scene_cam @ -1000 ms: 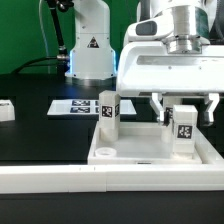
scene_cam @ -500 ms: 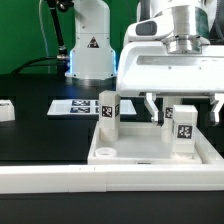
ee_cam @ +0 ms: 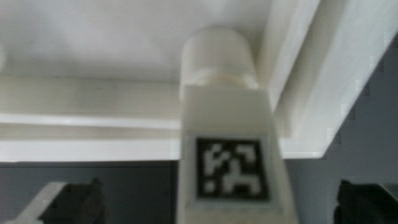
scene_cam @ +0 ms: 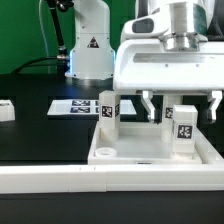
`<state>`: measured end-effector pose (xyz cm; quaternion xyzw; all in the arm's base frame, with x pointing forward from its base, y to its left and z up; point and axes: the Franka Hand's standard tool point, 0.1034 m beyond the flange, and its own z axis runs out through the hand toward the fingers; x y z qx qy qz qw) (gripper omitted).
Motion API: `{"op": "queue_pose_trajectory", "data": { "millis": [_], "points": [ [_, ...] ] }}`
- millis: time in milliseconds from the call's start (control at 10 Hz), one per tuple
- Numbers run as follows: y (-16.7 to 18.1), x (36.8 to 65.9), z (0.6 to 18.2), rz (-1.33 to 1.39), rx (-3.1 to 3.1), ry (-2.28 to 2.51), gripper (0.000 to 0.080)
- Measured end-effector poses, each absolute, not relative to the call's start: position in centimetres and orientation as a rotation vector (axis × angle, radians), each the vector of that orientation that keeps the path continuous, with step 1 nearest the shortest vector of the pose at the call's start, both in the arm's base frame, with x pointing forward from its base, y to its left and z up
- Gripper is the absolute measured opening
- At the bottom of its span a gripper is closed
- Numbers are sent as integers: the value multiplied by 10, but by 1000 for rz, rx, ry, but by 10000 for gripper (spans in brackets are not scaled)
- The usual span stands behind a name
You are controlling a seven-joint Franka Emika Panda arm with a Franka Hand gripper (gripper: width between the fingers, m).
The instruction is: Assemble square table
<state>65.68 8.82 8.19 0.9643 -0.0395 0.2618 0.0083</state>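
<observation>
The gripper point(scene_cam: 182, 108) had spread its jaws wide, freeing the leg point(scene_cam: 183, 132) upright in a corner of the square top point(scene_cam: 150, 162); likely 3 legs seated, 1 remaining.

The bench point(scene_cam: 40, 140) has a flat black surface. Toward its far side, the marker board point(scene_cam: 72, 106) lies flat, its printed tags facing up. Near the exterior view's left edge sits a small white part point(scene_cam: 5, 110), cut off by the frame, well apart from the marker board. The white square top point(scene_cam: 140, 150) rests on the bench toward the exterior view's right, rim up, with its far left corner near the marker board. Along the near side runs the long white wall point(scene_cam: 60, 178), and the top's near edge sits against it. At the far edge, behind the marker board, stands the arm's white base point(scene_cam: 90, 55).
</observation>
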Motion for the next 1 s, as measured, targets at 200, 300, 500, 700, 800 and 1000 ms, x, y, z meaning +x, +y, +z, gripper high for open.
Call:
{"op": "queue_pose_trajectory", "data": {
  "millis": [200,300,500,700,800,1000],
  "points": [
    [73,661,80,766,3030,-169,649],
    [70,658,78,575,3097,-201,649],
    [81,657,79,227,3181,-295,649],
    [91,668,81,81,3200,-333,649],
    [94,672,81,110,3199,-349,649],
    [99,670,76,101,3194,-370,649]
  ]
}}
